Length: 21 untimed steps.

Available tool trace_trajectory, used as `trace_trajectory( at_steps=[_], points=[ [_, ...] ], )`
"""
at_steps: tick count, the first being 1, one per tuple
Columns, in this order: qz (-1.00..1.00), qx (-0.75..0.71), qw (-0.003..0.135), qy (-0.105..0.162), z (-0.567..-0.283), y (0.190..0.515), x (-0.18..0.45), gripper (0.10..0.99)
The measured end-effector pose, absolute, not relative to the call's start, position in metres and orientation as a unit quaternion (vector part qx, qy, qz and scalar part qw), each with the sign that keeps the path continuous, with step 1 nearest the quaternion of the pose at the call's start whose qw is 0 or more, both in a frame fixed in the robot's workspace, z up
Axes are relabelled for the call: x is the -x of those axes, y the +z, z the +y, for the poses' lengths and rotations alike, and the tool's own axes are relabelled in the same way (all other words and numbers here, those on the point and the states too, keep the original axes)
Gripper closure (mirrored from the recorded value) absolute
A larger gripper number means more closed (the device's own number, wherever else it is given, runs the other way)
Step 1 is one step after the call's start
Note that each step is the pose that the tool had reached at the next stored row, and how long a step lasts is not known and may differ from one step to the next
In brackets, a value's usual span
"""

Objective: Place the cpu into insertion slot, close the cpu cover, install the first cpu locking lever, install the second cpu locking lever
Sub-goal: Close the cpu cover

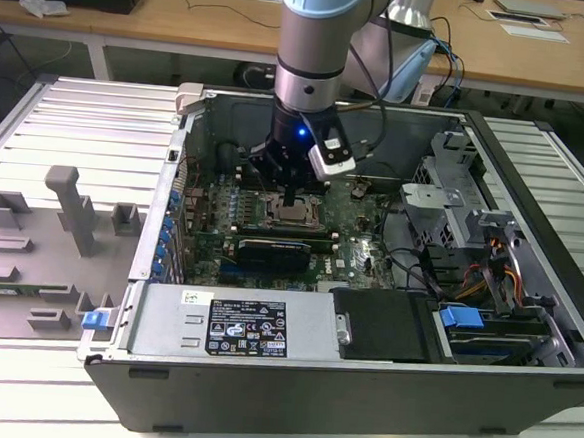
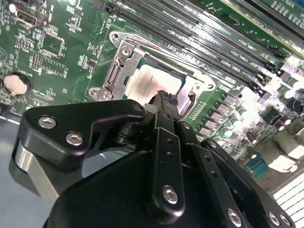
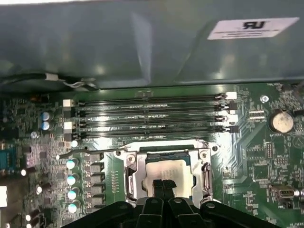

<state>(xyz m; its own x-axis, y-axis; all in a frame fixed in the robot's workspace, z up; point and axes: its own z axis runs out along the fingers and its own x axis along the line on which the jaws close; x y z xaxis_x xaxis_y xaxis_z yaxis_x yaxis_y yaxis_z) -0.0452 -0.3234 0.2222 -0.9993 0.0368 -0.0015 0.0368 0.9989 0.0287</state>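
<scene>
While the cpu point(image 3: 171, 167) lies in the slot point(image 3: 164, 155), within the window of the cover point(image 3: 135, 178), we judge a hard press from the gripper point(image 3: 163, 183), clenched empty over it, could skew it or bend contacts. Its top looks pale, flat and square; a thin wire lever point(image 3: 90, 152) angles out beside the cover.

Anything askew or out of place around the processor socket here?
Nothing spilled or damaged. The cpu sits square inside its metal cover. One thin lever sticks out sideways from it, seemingly unlatched.
</scene>
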Motion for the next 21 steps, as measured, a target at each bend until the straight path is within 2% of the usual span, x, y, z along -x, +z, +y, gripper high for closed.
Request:
trace_trajectory(
  at_steps=[21],
  points=[
    [1.000, 0.016, 0.001, 0.012, -0.325, 0.214, 0.062, 0.980]
  ],
)
